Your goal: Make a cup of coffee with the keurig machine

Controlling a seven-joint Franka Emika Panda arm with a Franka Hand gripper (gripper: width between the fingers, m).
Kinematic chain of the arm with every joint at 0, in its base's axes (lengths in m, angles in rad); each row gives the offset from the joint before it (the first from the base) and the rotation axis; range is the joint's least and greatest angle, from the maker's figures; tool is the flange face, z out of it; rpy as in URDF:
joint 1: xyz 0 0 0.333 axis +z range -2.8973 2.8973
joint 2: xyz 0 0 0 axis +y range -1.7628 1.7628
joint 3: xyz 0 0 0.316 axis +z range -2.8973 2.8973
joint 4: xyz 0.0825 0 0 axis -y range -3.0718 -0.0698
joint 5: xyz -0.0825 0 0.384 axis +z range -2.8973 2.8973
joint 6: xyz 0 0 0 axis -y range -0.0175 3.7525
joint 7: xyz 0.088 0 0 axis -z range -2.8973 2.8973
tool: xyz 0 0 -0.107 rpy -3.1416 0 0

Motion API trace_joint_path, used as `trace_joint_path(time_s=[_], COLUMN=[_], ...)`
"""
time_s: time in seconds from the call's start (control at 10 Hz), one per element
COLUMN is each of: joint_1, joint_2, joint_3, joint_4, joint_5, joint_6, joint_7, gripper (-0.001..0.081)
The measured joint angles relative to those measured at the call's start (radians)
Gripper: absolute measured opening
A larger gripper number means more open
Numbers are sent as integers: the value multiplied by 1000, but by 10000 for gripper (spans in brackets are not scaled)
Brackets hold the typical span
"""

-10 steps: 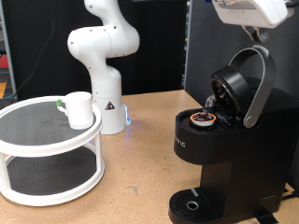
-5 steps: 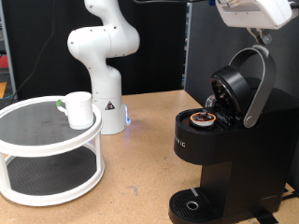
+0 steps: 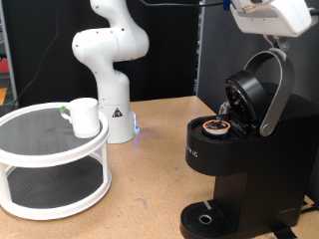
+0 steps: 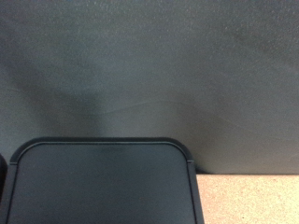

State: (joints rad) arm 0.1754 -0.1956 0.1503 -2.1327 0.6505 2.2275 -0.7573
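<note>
In the exterior view the keurig machine (image 3: 239, 149) stands with its lid raised and a coffee pod (image 3: 215, 126) seated inside; the gripper (image 3: 271, 14) hangs above the lid handle, jaws unreadable. The cup (image 3: 84, 116) sits on a round white shelf stand (image 3: 55, 179), well apart from the machine. The wrist view shows only a dark grey backdrop, a black slab (image 4: 101, 182) and a strip of desk (image 4: 250, 201). Judging by this, the lid-closing step is in hand, calling for a downward push on the handle.

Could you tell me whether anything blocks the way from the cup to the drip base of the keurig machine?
Nothing visible does. The cup stands on the top tier of the white round shelf; bare table lies between it and the keurig machine, whose drip base holds nothing.
</note>
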Motion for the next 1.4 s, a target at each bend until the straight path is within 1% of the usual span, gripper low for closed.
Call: trace_joint_path(time_s=[0.3, 0.4, 0.5, 0.6, 0.8, 1.0, 1.2, 1.4], joint_1=[-1, -2, -6, -15, -44, -76, -105, -127], joint_2=[5, 3, -5, -16, -37, -46, -47, -46], joint_3=[1, -6, -21, -41, -74, -100, -116, -118], joint_4=[-1, 0, 1, 3, 8, 2, -18, -49], joint_5=[4, 7, 7, 1, -67, -148, -212, -274], joint_6=[1, -13, -41, -90, -179, -232, -232, -191], joint_7=[-8, -20, -42, -59, -70, -76, -85, -83], gripper=[4, 4, 4, 4, 4, 4, 4, 4])
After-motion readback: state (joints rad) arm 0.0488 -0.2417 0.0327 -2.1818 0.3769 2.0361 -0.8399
